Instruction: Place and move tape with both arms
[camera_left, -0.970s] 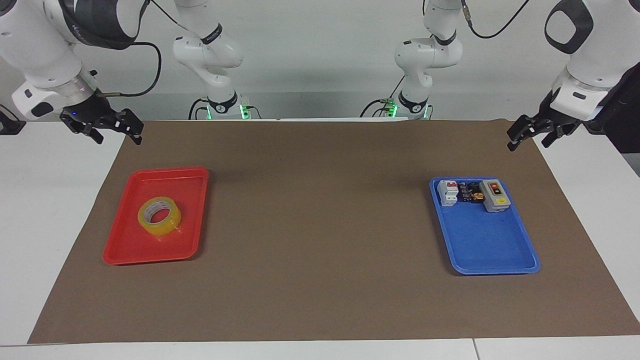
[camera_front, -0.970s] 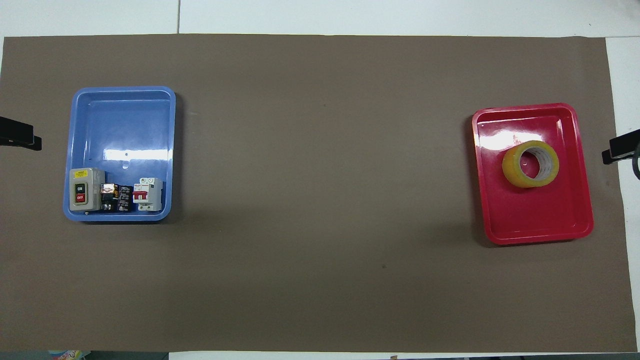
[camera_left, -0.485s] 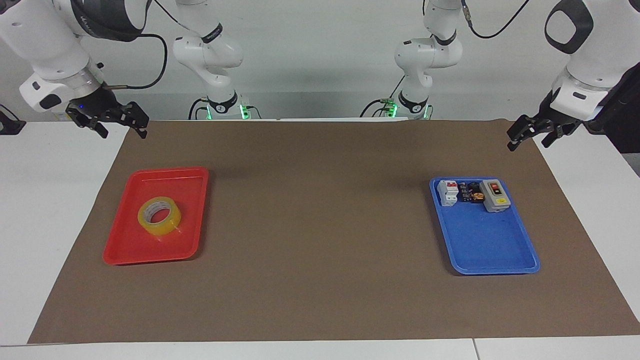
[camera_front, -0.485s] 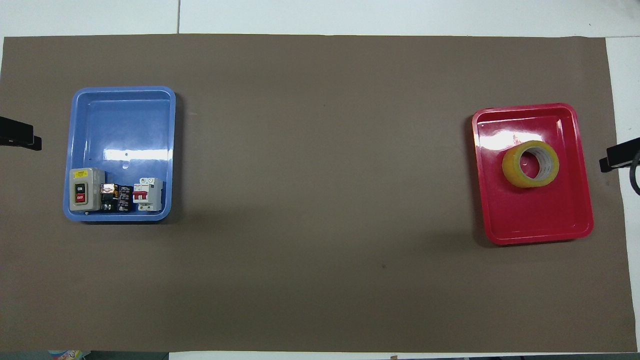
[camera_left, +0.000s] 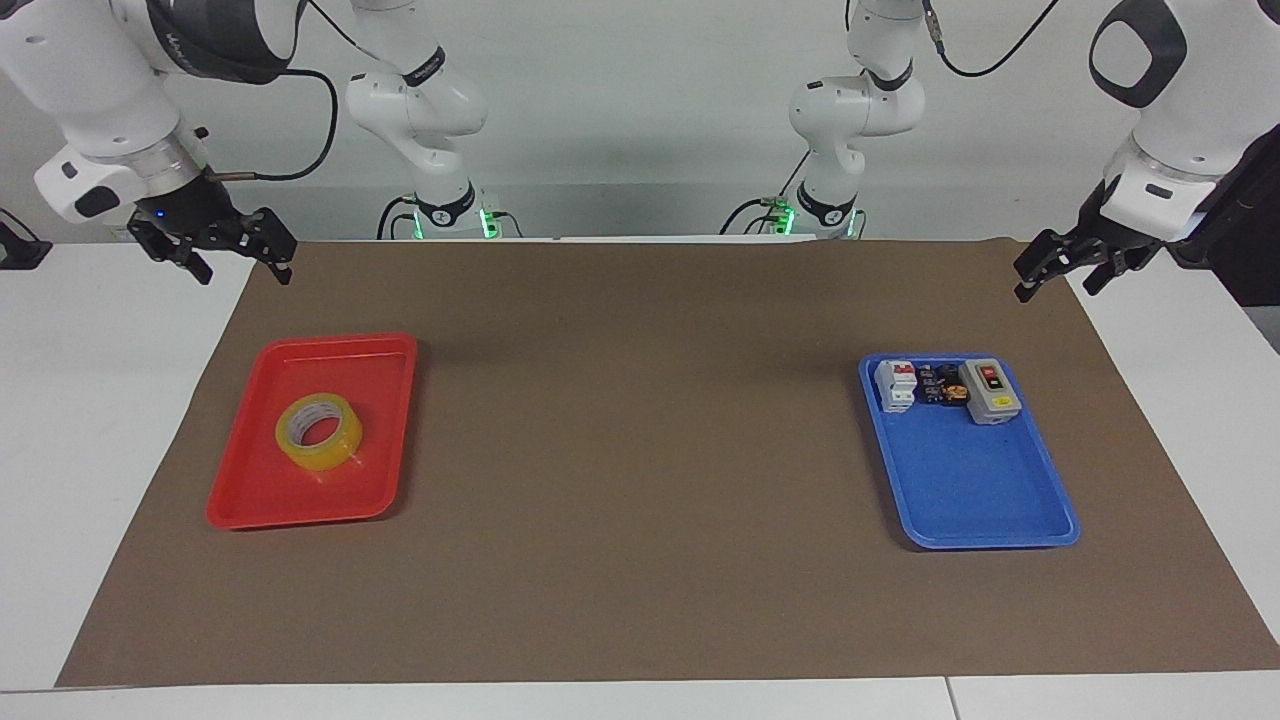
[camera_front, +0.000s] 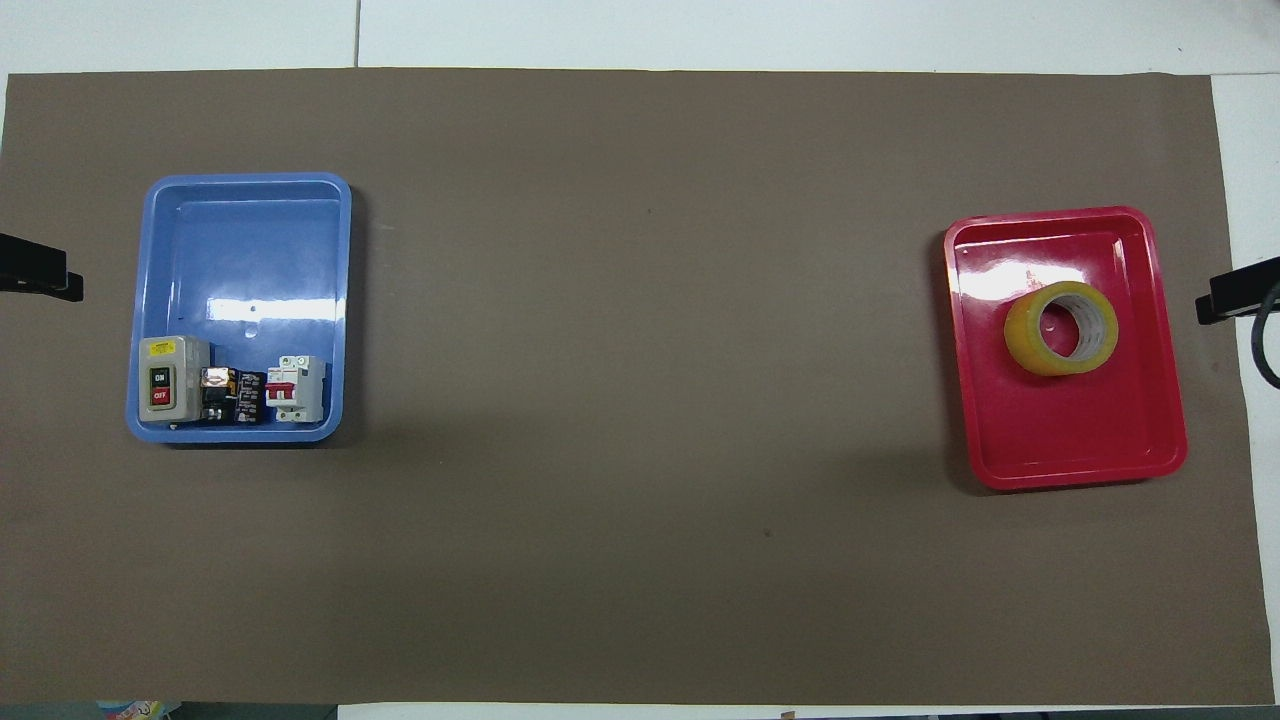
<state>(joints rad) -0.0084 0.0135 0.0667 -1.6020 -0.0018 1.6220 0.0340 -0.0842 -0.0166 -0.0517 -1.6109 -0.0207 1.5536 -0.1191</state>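
Tape: the yellow tape (camera_left: 319, 431) lay flat in the red tray (camera_left: 250, 500), near the middle of it, its hole facing up.
Red tray: it stood on the brown mat (camera_left: 640, 480) at the right arm's end of the table (camera_left: 90, 400), close to the mat's short edge.
Blue tray: the blue tray (camera_left: 975, 500) stood at the left arm's end of the mat. A white breaker (camera_left: 896, 385), a small dark part (camera_left: 940, 386) and a grey switch box (camera_left: 990, 390) stood in a row along its edge nearest to the robots.
Right gripper: the right gripper (camera_left: 232, 262) hung in the air by the middle part of the mat's short edge, at the right arm's end. Its fingers were apart and held nothing.
Left gripper: the left gripper (camera_left: 1058, 272) hung by the middle part of the mat's short edge at the left arm's end. Its fingers were spread and held nothing.
Small arms: two smaller white arms (camera_left: 425, 110) with green lights stood at the table's edge between the big arms.
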